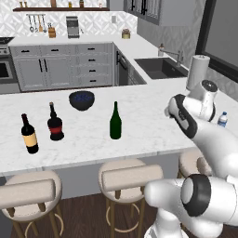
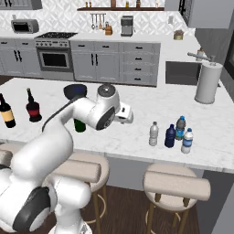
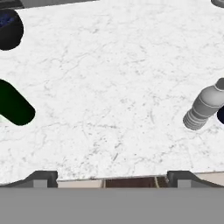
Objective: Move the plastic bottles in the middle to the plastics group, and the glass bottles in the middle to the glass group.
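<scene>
While the gripper (image 3: 112, 177) hangs with jaws spread wide and nothing between them above bare counter (image 3: 113, 87), the green glass bottle (image 3: 15, 105) lies at nine o'clock in the hand view and the clear greyish bottle (image 3: 203, 107) at three. Descending midway catches neither. A careless swing toward either could topple it, as both are slim and upright.

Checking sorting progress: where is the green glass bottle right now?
In the left base view the green glass bottle stands upright mid-counter, apart from the red-labelled bottle to its left, with the dark bowl behind.
</scene>
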